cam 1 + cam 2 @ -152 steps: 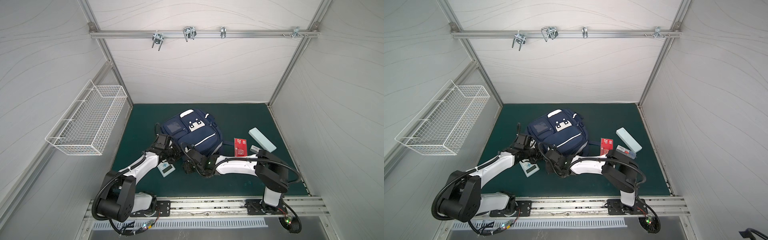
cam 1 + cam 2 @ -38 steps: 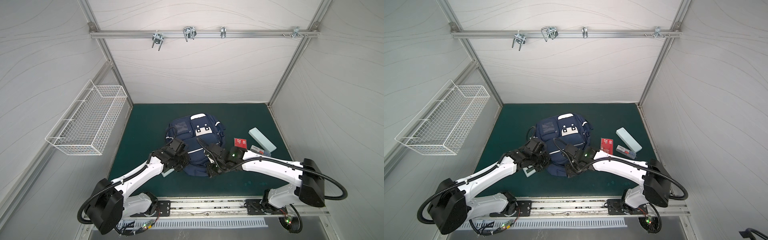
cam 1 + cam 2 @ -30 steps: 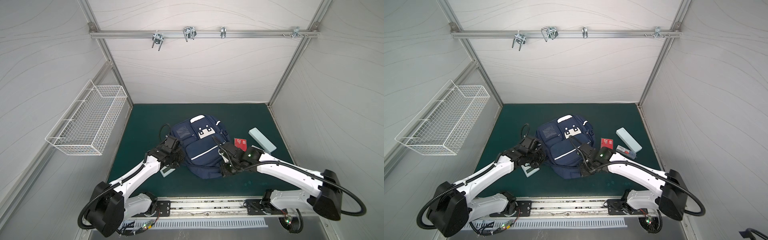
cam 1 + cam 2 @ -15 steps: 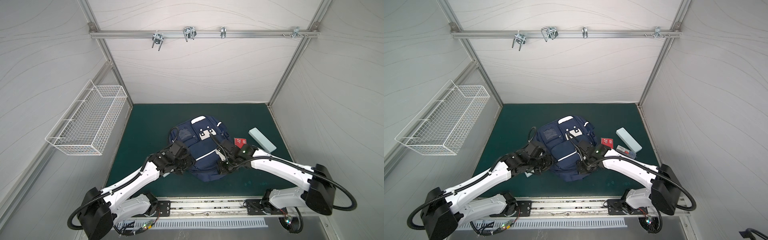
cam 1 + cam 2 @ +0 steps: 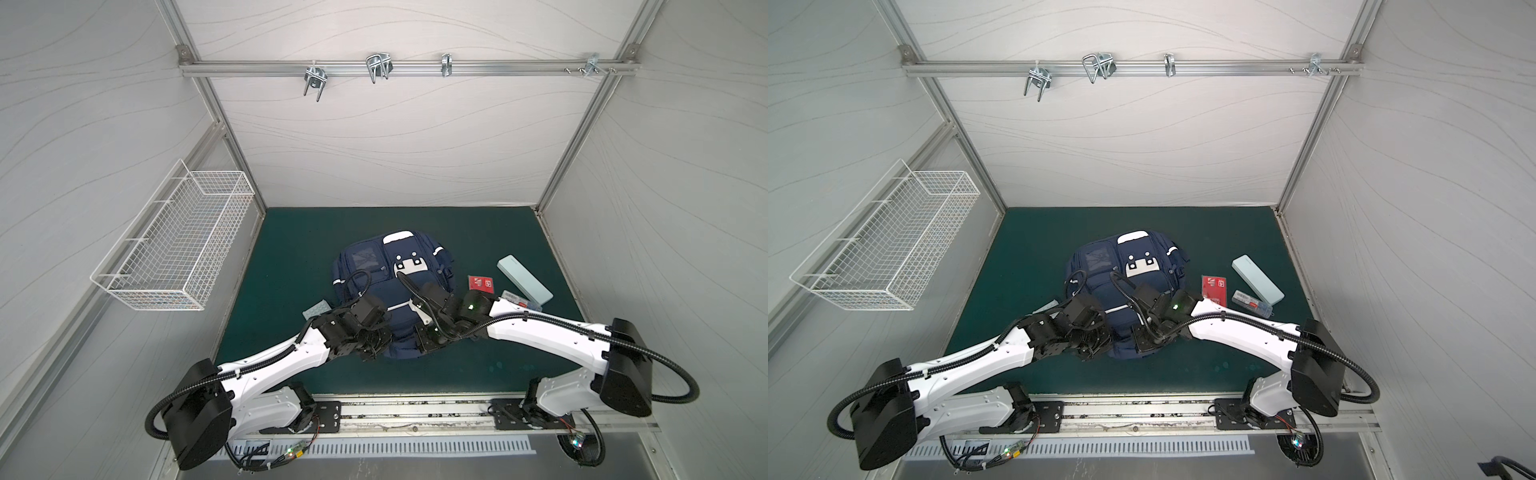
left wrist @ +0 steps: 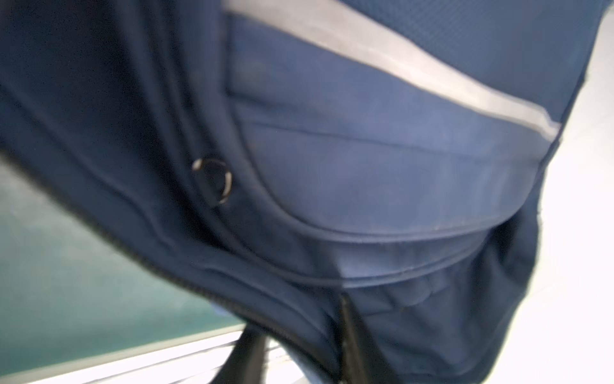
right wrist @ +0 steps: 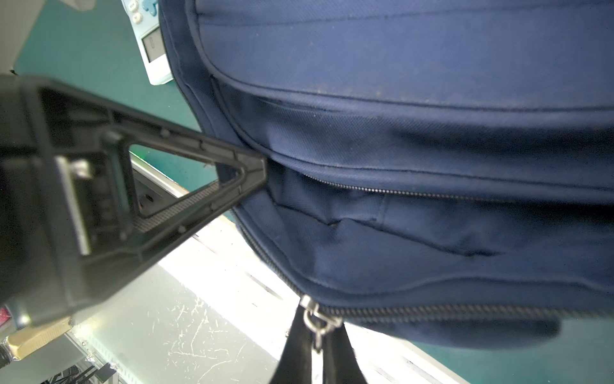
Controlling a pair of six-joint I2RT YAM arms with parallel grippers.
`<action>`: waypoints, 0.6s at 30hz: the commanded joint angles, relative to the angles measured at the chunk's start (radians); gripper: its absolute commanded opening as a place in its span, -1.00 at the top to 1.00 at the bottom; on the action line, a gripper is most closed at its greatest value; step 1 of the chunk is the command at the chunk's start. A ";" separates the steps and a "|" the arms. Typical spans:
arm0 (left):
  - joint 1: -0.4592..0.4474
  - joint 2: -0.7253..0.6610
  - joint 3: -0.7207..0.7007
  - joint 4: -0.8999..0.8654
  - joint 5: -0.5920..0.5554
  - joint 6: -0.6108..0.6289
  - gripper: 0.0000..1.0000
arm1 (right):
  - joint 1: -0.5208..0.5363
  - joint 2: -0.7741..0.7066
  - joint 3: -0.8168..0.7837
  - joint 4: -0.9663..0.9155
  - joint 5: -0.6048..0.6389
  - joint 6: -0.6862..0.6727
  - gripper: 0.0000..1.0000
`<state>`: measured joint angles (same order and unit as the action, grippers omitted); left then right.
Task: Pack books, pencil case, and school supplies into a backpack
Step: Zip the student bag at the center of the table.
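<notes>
Both arms are down at the near end of the backpack (image 5: 388,266), the end toward the rail (image 5: 415,409); it lies flat in the middle of the mat (image 5: 291,232), long axis running away from the robot.

The right gripper (image 7: 317,349) has its fingertips pinched tight on the zipper pull (image 7: 315,317), right on that near rim; the zipper track (image 7: 448,312) runs off sideways along the rim, so by my reckoning the pull must follow that curve, not come straight out.

The left gripper (image 7: 259,168) sits on its own side of the same end, tip touching the seam just beside the track; its jaws stand apart with the rim between them, but whether they grip it I cannot tell, the left wrist view being blurred.

Packing looks not yet begun; the red book (image 5: 481,283), clear box (image 5: 517,298) and pencil case (image 5: 525,279) lie on the mat on the right arm's side, the book nearest the backpack; the calculator (image 5: 316,309) peeks out beside the backpack's left edge, by the left arm.
</notes>
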<state>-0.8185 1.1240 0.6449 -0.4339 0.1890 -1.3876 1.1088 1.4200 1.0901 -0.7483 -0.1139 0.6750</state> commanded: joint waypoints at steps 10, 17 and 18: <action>0.312 -0.153 0.026 -0.258 -0.197 0.304 1.00 | -0.109 -0.165 -0.085 -0.119 0.082 -0.022 1.00; 0.496 -0.190 0.053 -0.294 -0.185 0.452 1.00 | -0.347 -0.178 -0.222 -0.075 0.070 -0.105 1.00; 0.503 -0.190 0.056 -0.293 -0.183 0.460 1.00 | -0.374 -0.155 -0.230 -0.058 0.080 -0.118 1.00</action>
<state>-0.3679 0.9417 0.6579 -0.6445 0.1738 -1.0321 0.8169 1.2530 0.8955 -0.6941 -0.1116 0.5991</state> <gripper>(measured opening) 0.055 0.071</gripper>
